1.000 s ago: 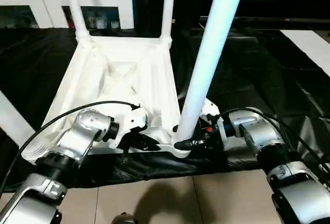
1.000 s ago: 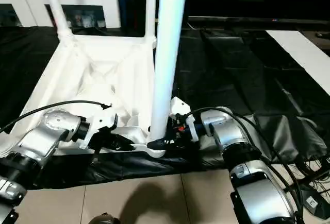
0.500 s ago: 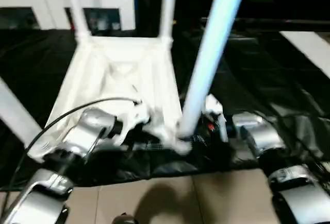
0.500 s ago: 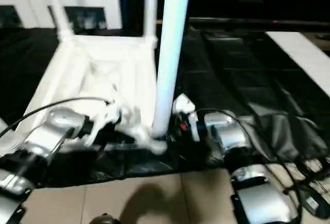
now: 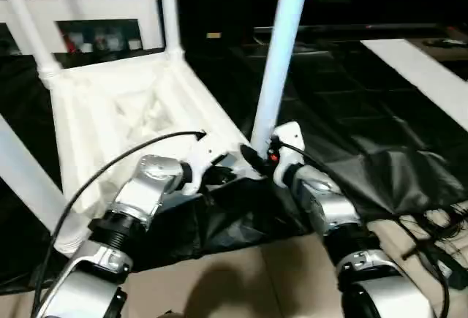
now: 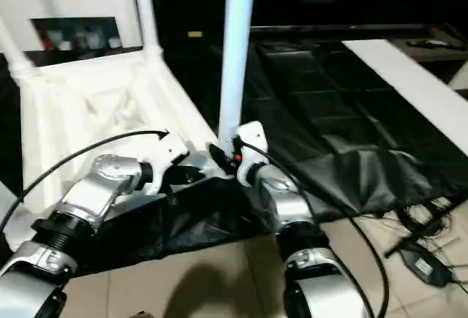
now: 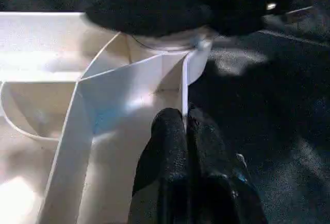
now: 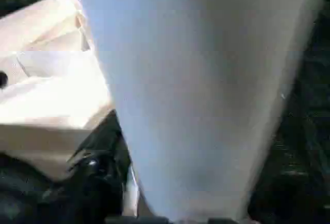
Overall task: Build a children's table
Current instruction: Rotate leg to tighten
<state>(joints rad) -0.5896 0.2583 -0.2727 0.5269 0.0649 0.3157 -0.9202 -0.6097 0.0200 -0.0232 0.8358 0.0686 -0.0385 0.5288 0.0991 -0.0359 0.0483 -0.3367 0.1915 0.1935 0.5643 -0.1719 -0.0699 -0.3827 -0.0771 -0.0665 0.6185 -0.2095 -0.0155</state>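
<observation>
Here, your upturned children's table (image 5: 110,113) lies on black sheeting (image 5: 351,164).
Its near corner socket (image 7: 165,46) holds a leg (image 5: 281,47); left gripper (image 7: 184,126) pinches a rib, right gripper (image 5: 252,159) clasps that leg.

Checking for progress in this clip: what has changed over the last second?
The children's table looks swung round on the black sheet, though the view shifted too. Unchanged: left gripper pinching a rib at the corner, right gripper gripping the near right leg low down.
</observation>
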